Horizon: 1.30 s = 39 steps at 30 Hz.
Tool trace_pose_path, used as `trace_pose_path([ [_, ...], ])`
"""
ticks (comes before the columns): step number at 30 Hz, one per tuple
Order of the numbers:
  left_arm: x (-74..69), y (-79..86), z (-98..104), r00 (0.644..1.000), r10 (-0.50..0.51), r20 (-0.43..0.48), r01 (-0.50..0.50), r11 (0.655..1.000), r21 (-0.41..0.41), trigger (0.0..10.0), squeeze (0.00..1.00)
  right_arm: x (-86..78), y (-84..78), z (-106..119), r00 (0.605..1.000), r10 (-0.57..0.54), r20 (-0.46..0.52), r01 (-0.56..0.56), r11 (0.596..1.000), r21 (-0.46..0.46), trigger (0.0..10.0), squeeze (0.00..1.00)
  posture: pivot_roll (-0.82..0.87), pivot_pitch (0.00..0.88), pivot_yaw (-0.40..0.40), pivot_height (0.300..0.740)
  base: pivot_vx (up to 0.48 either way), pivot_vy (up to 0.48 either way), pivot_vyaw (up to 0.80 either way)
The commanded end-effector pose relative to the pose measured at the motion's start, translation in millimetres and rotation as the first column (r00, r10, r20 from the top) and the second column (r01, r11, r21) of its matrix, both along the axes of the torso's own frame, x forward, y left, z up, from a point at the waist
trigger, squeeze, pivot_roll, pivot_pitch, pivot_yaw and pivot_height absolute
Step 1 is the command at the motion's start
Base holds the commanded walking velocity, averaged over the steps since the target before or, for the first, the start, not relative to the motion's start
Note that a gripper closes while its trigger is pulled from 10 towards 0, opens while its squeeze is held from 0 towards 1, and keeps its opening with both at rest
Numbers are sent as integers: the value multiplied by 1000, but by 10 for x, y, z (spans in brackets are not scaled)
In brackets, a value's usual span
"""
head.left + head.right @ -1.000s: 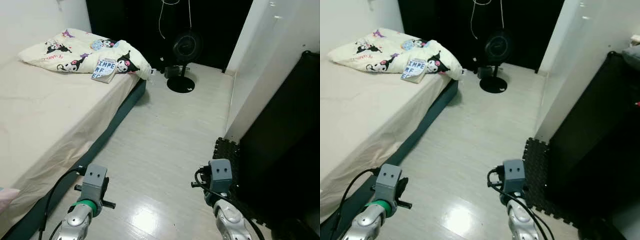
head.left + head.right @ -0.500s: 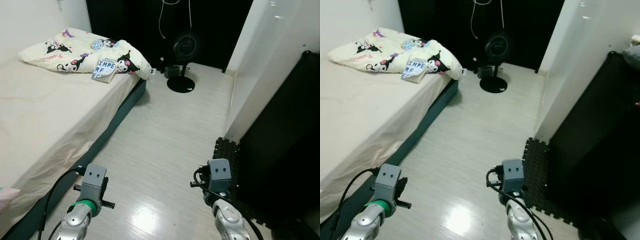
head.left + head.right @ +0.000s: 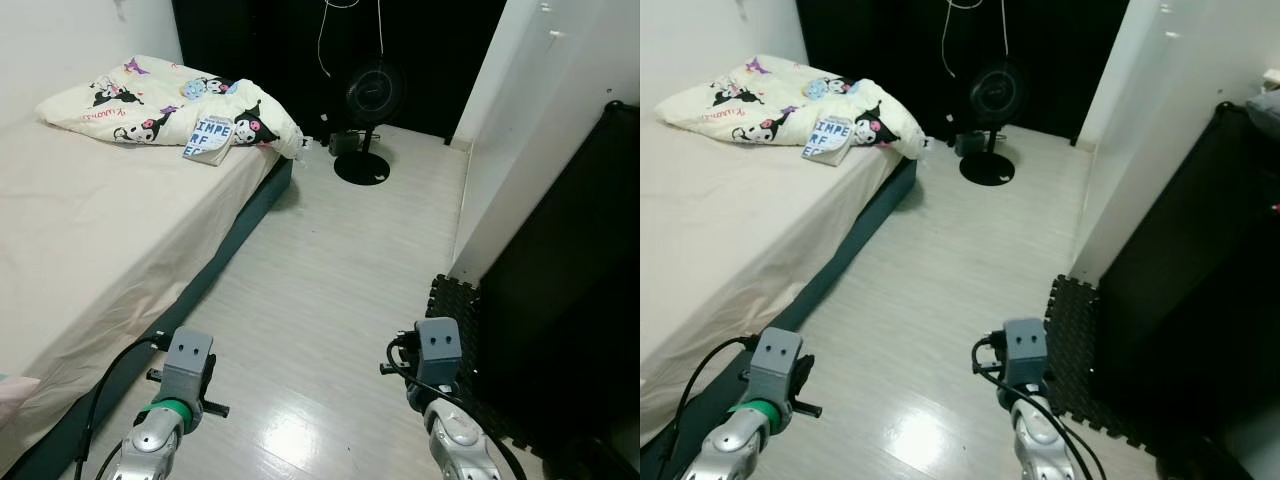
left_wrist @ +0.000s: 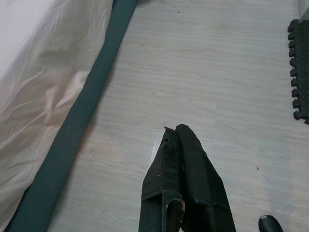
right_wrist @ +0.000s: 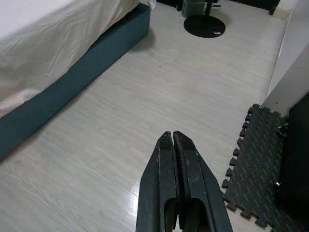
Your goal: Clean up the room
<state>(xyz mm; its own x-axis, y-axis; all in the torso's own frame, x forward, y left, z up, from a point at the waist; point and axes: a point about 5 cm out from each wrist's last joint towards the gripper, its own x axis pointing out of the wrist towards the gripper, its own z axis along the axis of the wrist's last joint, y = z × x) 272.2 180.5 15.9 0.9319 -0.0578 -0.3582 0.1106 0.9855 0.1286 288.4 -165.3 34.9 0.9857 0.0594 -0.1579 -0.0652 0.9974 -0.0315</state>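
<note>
Bedroom, pale wood-look floor [image 3: 330, 270]. Low bed [image 3: 90, 230] with beige sheet and teal base on robot's left. Cartoon-print blanket [image 3: 165, 105] bunched at far end of bed, small blue-lettered book or card [image 3: 210, 138] lying against it near the bed edge, round blue figure printed on the blanket. Black standing fan [image 3: 368, 120] on floor past the bed corner, before a dark opening, white cord hanging above. Black foam puzzle mat [image 5: 260, 159] at right by dark cabinet [image 3: 570, 300] and white wall. Left gripper [image 4: 176, 133] low over bare floor just beside bed base, fingers pressed together, holding nothing. Right gripper [image 5: 172, 137] low over floor near the mat edge, fingers also pressed together, empty. Both arms low at bottom of head views, well apart from the blanket and book.
</note>
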Motion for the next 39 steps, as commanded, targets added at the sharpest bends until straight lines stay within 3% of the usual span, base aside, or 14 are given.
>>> trace_pose_path([
  [1,-45,32,-50,1000,4,-15,-4,1000,12,10000,0,-20,-1,-44,1000,-1,-18,1,1000,0,10000,0,-22,32,31,740,0,0,0],
  [9,-73,8,-77,1000,-5,-23,5,1000,-21,10000,0,-67,-93,-115,998,-45,-48,44,999,-13,10000,0,-27,35,32,740,0,0,0],
  [33,-16,-29,-8,1000,-15,25,15,1000,-7,10000,0,-25,-97,-62,999,-48,-23,48,999,-12,10000,0,-33,40,31,740,0,0,0],
  [39,-6,-18,0,999,-11,32,10,1000,6,10000,0,-17,-63,-49,999,-36,-14,35,999,-31,10000,0,-29,40,32,740,480,0,0],
])
